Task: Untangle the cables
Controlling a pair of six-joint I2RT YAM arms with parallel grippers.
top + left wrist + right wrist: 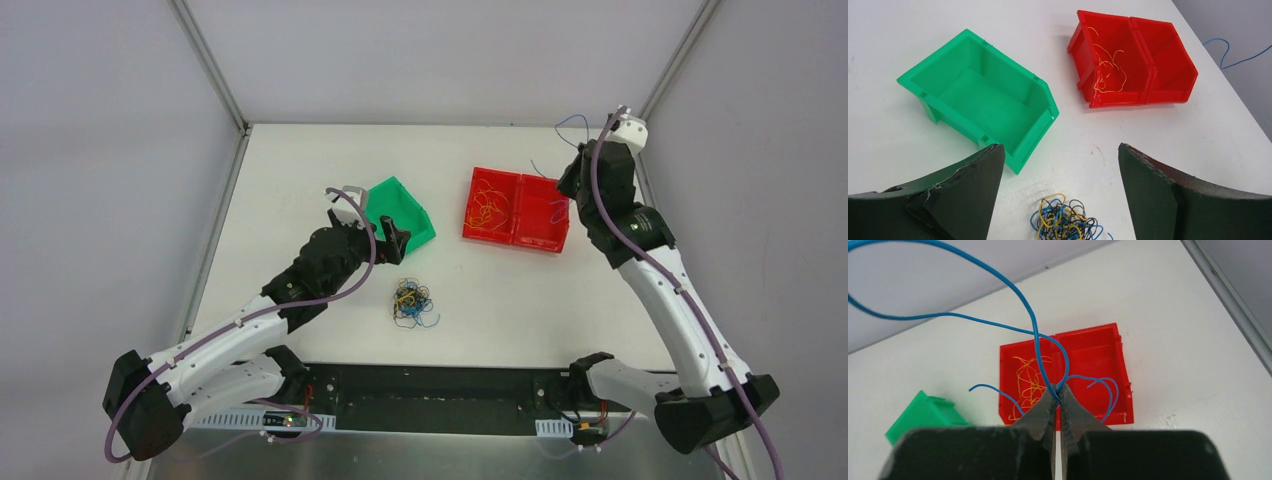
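Small tangled ball of orange-yellow, blue and black cables (pixel 411 302) on the white table (pixel 300 180), just on the near side of the left gripper (pixel 1060 148), in line with the gap between its fingers and touching neither. Left fingers spread wide, nothing between them, poised over bare table with the green bin (pixel 978 100) to the far left and the double red bin (pixel 1168 60) to the far right. Loose orange-yellow strands (pixel 1108 70) in the red bin's left compartment. At the far right, right gripper (pixel 1058 392) pressed together on a single blue cable (pixel 1034 325), pinched at the very fingertips above the red bin. Long loops arching up and away, shorter ends curling over the bin.
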